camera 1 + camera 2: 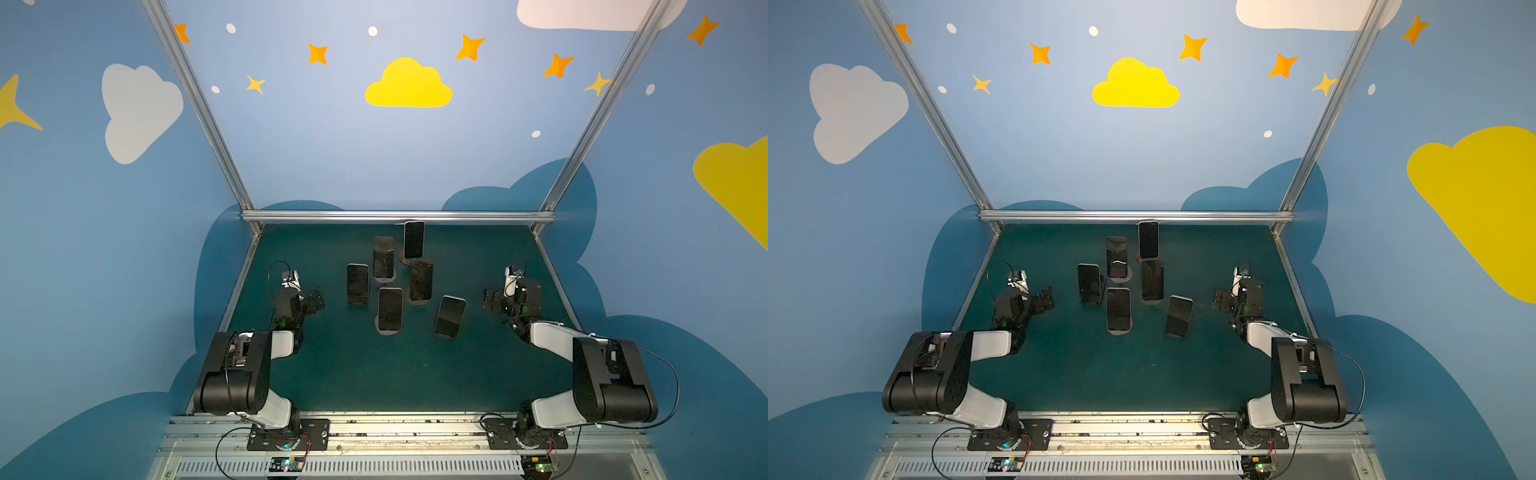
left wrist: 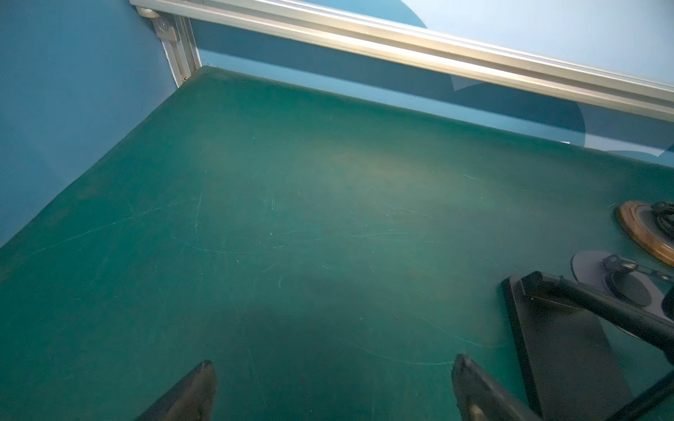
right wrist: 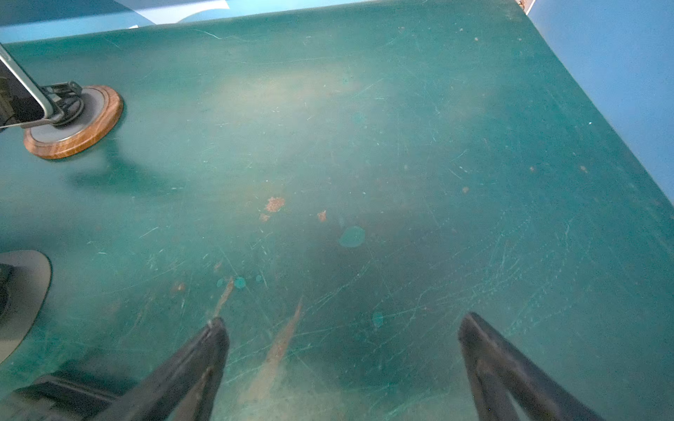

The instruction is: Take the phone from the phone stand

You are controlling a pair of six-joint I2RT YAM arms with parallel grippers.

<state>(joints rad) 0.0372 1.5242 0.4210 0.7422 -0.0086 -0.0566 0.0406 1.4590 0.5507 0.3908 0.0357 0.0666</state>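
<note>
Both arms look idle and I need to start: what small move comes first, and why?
Probably ease the right end effector toward the phone nearest it: its jaws stand open and empty, and no phone is grasped yet.

6 dark phones [image 1: 390,309] sit propped at center on the green table [image 1: 353,374], between left gripper [image 1: 317,298] and right gripper [image 1: 491,300].

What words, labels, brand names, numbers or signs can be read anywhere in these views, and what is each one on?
No readable text in any view.
phone screens: all dark, showing nothing.
walls: only painted clouds, stars and dots, no writing.
circuit boards by the front rail: any markings are too small to read.
</note>
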